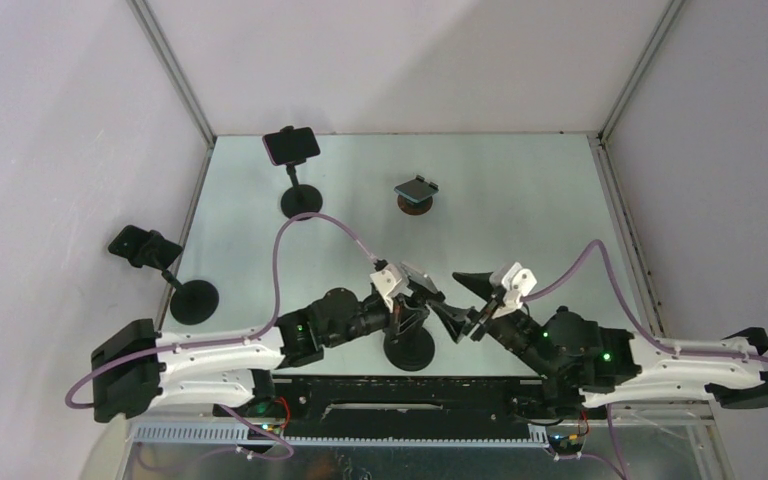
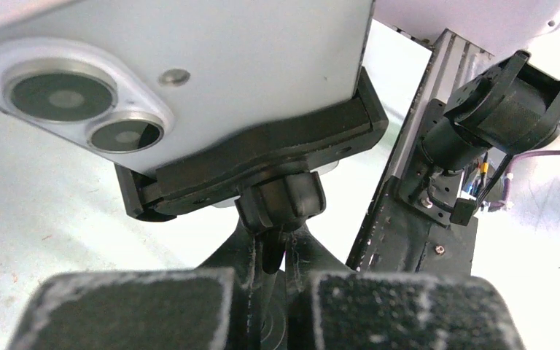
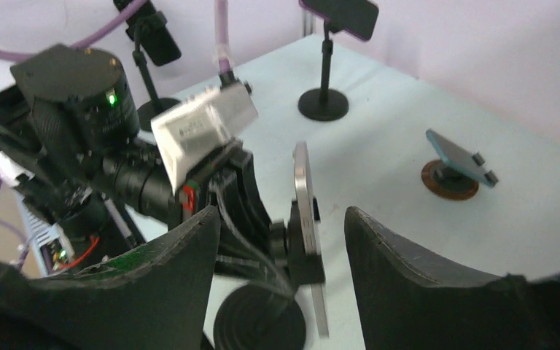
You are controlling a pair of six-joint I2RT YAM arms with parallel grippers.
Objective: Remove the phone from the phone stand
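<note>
Pinching the stem of the phone stand (image 2: 262,157) just under its cradle, the left end effector (image 2: 270,292) has both padded fingers (image 2: 131,306) pressed in from either side, w/ the stem between them. The phone (image 2: 226,65) sits in that cradle, clamped at its edges by the black side arms. Its pale back and twin lenses face the left wrist cam.

The stand's round base is on the counter (image 1: 520,200), close to the near edge, btwn the two arms.

The right end effector (image 3: 283,219) is spread wide. In the right wrist view the phone shows edge-on, upright and framed btwn the two dark fingers (image 3: 153,277). From the top view the tips point at the phone from its right side, near but apart from it.

Elsewhere on the counter:
- a tall stand (image 1: 291,146) at the far left corner, holding a dark phone
- a second tall stand (image 1: 145,247) by the left wall
- a low round stand (image 1: 416,190) near mid-counter, w/ a tilted phone on it

All three are well apart from both arms.
</note>
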